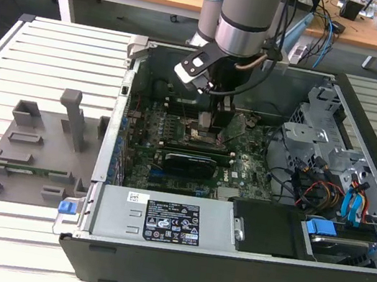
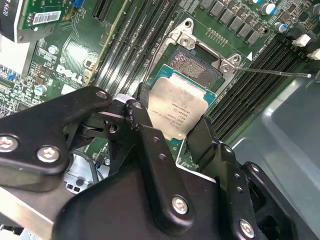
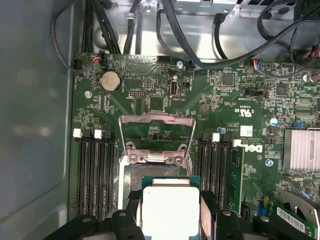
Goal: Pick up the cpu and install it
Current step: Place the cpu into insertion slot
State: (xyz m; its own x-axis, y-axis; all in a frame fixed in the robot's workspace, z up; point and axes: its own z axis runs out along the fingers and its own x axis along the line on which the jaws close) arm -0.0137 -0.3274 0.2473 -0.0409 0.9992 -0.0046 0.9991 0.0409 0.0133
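Observation:
The cpu [image 2: 177,107] is a flat square chip with a silver-grey top and a green rim. It sits between the black fingers [image 2: 202,137] of my gripper [image 2: 175,119], which is shut on it. The chip hangs tilted just above the open socket [image 2: 197,65] on the green motherboard. In the first wrist view the cpu [image 3: 170,207] is in front of the socket [image 3: 152,172], whose metal bracket [image 3: 156,131] is flipped up. In the exterior view my gripper [image 1: 210,121] reaches down into the middle of the open computer case [image 1: 225,264].
Memory slots [image 3: 92,175] flank the socket on both sides. Black cables [image 3: 150,30] run along the case wall, with a finned heatsink [image 3: 302,150] nearby. A grey fixture plate with posts [image 1: 33,150] lies at the exterior view's left. A drive cage [image 1: 333,148] stands at its right.

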